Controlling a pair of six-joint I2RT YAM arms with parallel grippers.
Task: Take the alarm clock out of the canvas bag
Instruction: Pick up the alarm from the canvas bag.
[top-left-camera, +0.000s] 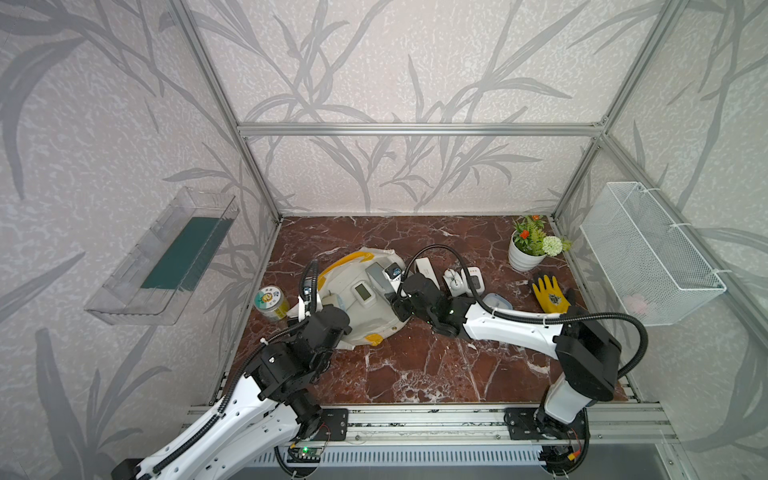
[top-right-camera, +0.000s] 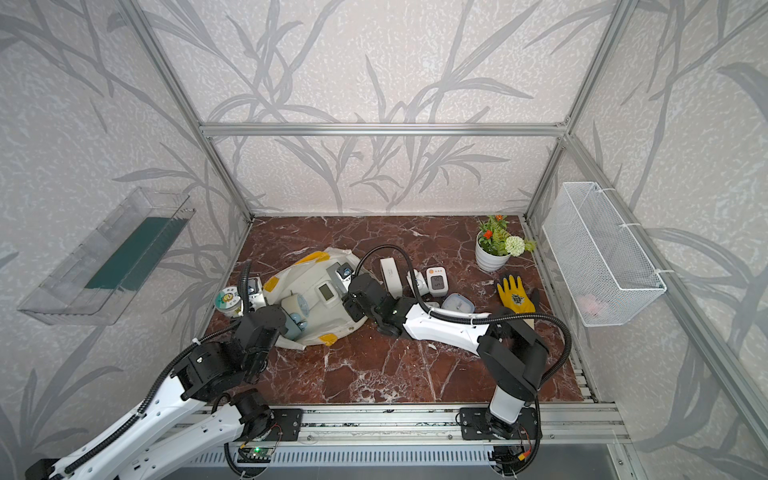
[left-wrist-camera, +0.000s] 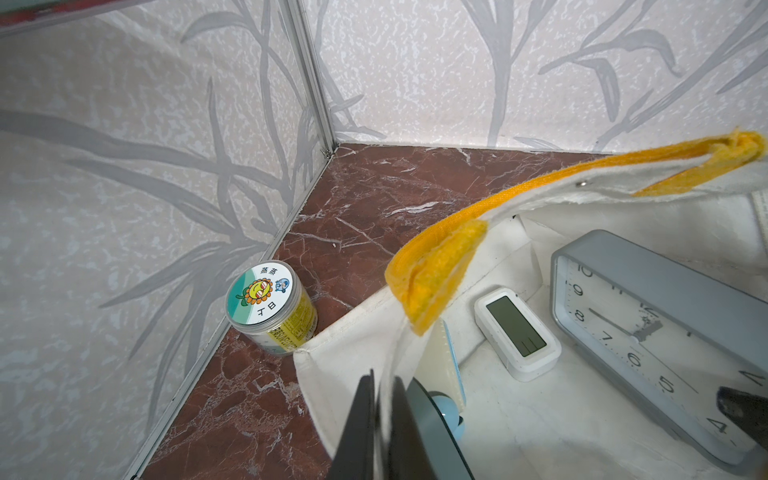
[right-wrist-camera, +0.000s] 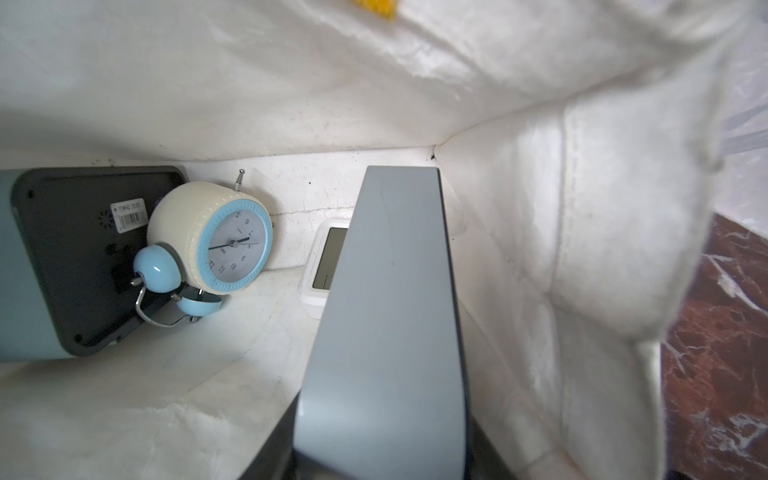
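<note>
The canvas bag (top-left-camera: 370, 320) lies slumped open, its rim pinched in the closed jaws of the left gripper (left-wrist-camera: 382, 432); should that cloth slip, the mouth may sag over the grey alarm clock (right-wrist-camera: 386, 311), which sits inside the bag clamped in the right gripper (right-wrist-camera: 378, 436) and could snag or knock the white digital clock (left-wrist-camera: 517, 332) beside it. Leaf-patterned walls (top-left-camera: 415, 62) in an aluminium frame (top-left-camera: 415, 129) enclose the red-brown marble table (top-left-camera: 415, 365)

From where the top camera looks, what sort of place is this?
Probably a robot test cell dressed like a room: silver aluminium frame bars, grey leaf-patterned wallpaper panels and a red-brown marble-look tabletop.
</note>
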